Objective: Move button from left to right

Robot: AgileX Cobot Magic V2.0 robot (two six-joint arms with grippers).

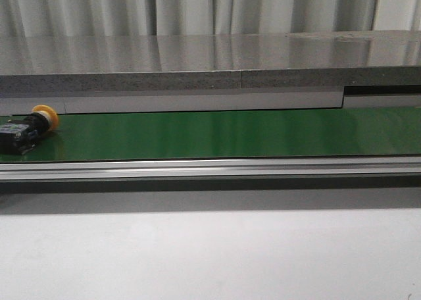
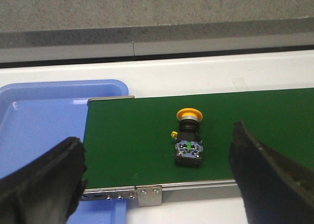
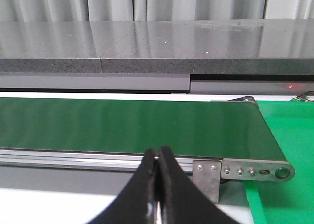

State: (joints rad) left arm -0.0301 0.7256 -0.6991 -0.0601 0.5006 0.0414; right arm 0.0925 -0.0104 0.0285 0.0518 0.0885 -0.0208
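The button (image 1: 29, 125), with a yellow-orange round cap and a black body, lies on its side at the far left of the green belt (image 1: 230, 134). It also shows in the left wrist view (image 2: 188, 135), cap pointing away, a blue and green mark on its base. My left gripper (image 2: 159, 172) is open and empty, its black fingers (image 2: 44, 184) wide apart on the near side of the belt, short of the button. My right gripper (image 3: 158, 157) is shut and empty, near the belt's right end by the metal rail (image 3: 88, 157). Neither gripper shows in the front view.
A blue bin (image 2: 39, 121) stands off the belt's left end. A grey stone ledge (image 1: 210, 63) runs behind the belt. A metal bracket (image 2: 149, 195) caps the rail. A green mat (image 3: 289, 135) lies past the belt's right end. The white table (image 1: 210, 254) lies in front.
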